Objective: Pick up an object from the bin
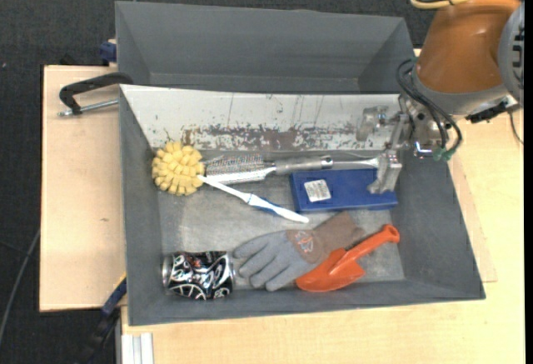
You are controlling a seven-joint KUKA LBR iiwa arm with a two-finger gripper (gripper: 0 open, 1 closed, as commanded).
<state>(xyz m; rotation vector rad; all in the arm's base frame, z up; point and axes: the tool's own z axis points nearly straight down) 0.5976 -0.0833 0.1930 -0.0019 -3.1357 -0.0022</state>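
Risk: the gripper [387, 171] hangs at the back right corner of the flat blue box [341, 191], mid-right in the bin [137, 212], and the silver brush [275, 164] ends just beside it. Closing here could snag the brush, or nip only the box's edge so that it tilts and slips. Gripper width: cannot tell from this angle. Nothing seen held, and whether it touches the box is unclear.

Bin [250, 46] count: one yellow sponge brush [178, 170], one long metal tool [283, 164], one blue box [350, 190], one grey glove [279, 258], one orange scoop [341, 264], one crushed can [197, 275].
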